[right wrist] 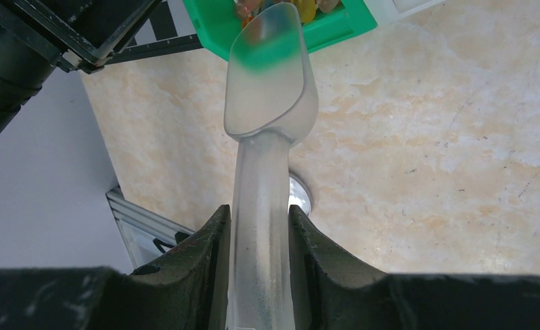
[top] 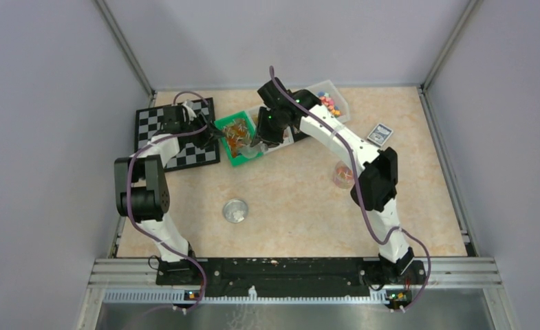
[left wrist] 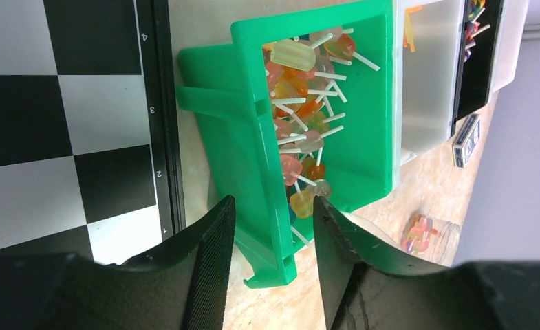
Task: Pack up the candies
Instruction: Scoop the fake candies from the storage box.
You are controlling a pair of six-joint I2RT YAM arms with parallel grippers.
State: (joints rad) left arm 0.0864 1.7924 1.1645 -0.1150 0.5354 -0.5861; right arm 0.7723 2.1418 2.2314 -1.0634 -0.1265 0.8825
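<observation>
1. The left gripper (left wrist: 272,206) is partly open and holds nothing. Its 2 black fingers straddle the near side wall of the green plastic bin (left wrist: 239,137), 1 finger outside and 1 inside. Candies on sticks show between the inner finger and the wall.
2. The right gripper (right wrist: 260,216) is clamped on the handle of the clear plastic scoop (right wrist: 267,75). The scoop's bowl looks empty, and its tip reaches over the near rim of the green bin.
3. The candies on white sticks (left wrist: 301,103), flat translucent pieces in orange, yellow and pink, lie heaped along the bin's left side.
4. Small loose candies (top: 330,103) in mixed colours sit in the far-right compartment of the row of clear plastic tubs (left wrist: 425,82), which touches the green bin's far side.
5. The clear jar (top: 342,175) with pink-orange sweets inside rests on the beige marbled table (top: 287,206), just beside the right arm and partly hidden by it.
6. The black-and-white chessboard (left wrist: 60,110) lies flat just left of the green bin.
7. The round metal lid (top: 235,210) lies on the table between the 2 arms, well apart from the bin.
8. The small blue-backed card box (top: 380,134) rests near the tubs' right end.
</observation>
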